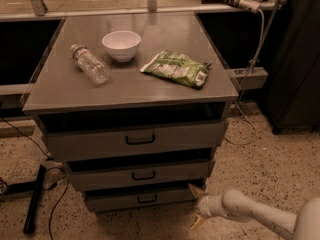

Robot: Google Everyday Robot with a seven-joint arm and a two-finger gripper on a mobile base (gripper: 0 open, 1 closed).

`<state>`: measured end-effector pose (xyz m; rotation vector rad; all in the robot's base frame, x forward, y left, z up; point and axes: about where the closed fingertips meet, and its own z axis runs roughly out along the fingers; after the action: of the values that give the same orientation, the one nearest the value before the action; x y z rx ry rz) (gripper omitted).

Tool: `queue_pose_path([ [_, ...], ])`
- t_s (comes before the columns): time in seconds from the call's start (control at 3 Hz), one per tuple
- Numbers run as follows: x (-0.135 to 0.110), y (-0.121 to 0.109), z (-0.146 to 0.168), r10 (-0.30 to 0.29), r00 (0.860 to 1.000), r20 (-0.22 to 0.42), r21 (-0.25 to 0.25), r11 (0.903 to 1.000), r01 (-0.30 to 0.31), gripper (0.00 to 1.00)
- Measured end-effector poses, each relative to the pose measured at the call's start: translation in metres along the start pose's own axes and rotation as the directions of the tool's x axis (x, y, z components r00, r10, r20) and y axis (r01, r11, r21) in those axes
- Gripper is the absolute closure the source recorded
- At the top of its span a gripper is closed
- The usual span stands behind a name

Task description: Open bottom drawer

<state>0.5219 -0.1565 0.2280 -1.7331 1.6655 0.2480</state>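
The bottom drawer [115, 201] is the slimmest grey front at the foot of the cabinet, with a small black bar handle [147, 199] at its centre. It looks pushed in. My gripper [195, 206] is low at the cabinet's lower right corner, just right of the bottom drawer's right end. Its two tan fingers [194, 189] are spread apart, one above the other, holding nothing. The white arm [260, 215] comes in from the lower right.
The top drawer [137, 140] and the middle drawer [142, 175] sit above it. On the cabinet top are a white bowl [121, 44], a plastic bottle [91, 64] lying down and a green snack bag [176, 68]. Cables and a black bar [35, 198] lie on the floor at left.
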Motion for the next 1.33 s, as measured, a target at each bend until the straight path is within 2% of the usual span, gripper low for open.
queue_pose_path([
  [0.33,-0.005,-0.01,0.027,-0.023,0.999,0.029,-0.023,0.9995,0.024,0.0],
  [0.67,-0.012,-0.039,0.057,-0.068,0.996,0.053,-0.022,0.9974,0.069,0.0],
  [1.0,-0.009,-0.042,0.065,-0.065,0.997,0.053,-0.031,0.9973,0.066,0.0],
  [1.33,0.005,-0.045,0.079,-0.047,0.998,0.047,-0.041,0.9979,0.049,0.0],
])
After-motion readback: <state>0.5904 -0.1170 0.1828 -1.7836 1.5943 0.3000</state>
